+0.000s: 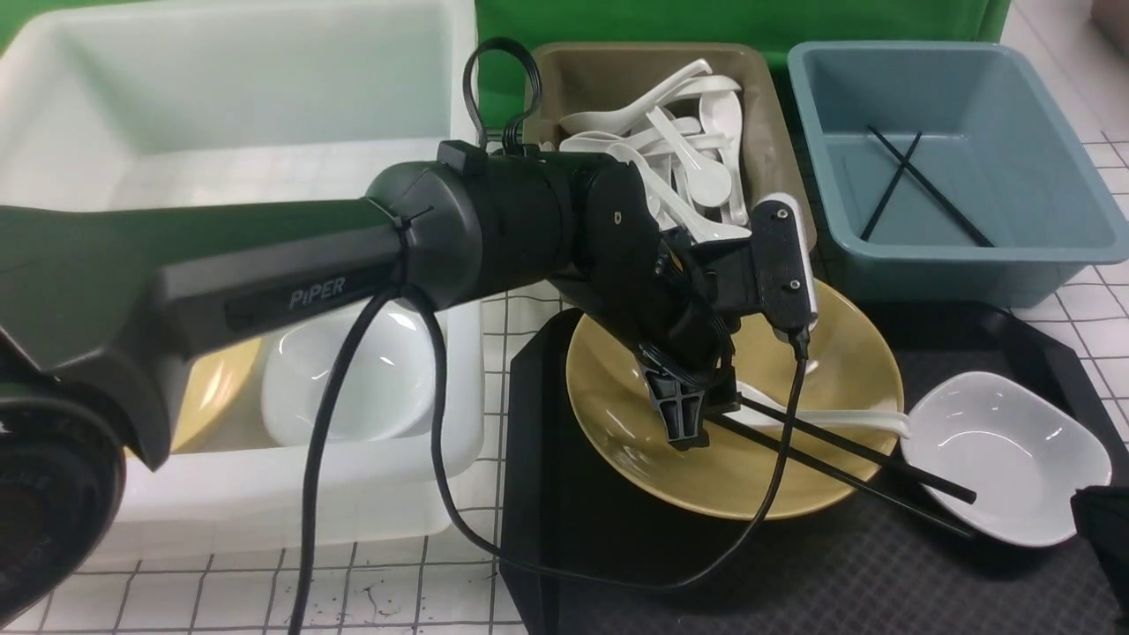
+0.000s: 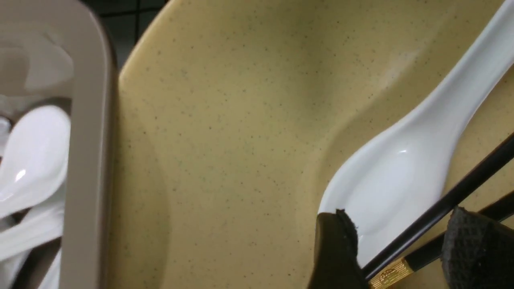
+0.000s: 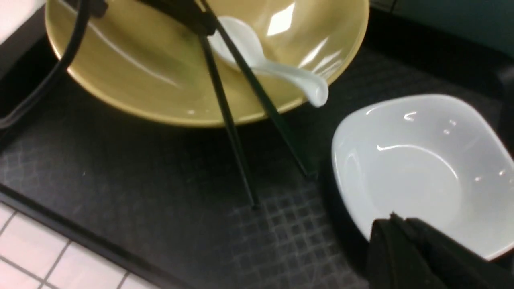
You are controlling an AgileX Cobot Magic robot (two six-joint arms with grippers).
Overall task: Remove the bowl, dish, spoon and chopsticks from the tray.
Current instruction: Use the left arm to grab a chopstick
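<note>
While my left gripper (image 1: 699, 422) hangs low inside the bowl (image 1: 617, 414), its jaws stand apart with the butt ends of the chopsticks (image 1: 847, 445) between them, not yet clamped as far as my wrist view shows. One stick carries a yellowish band right at that end. Their long axis runs from the bowl's middle out over its near right rim, spreading slightly, and the thin tips point at the dish (image 1: 1005, 450), ending on the tray (image 1: 617, 547) just beside it. Under the sticks lies the spoon (image 1: 864, 419), scoop in the bowl, handle pointing roughly the same way and poking past the rim. Bowl and dish both sit on the tray, so I judge that nothing of this setting has been cleared yet; all four pieces are left, and the chopsticks look like the step in hand. My right gripper (image 3: 395, 233) hovers at the dish's edge; its jaws are together. Beyond the tray, the blue tub (image 1: 970, 256) holds two black sticks, the olive tub (image 1: 776, 132) a heap of white spoons, and the white tub (image 1: 265, 494) a yellow bowl and a white dish.
</note>
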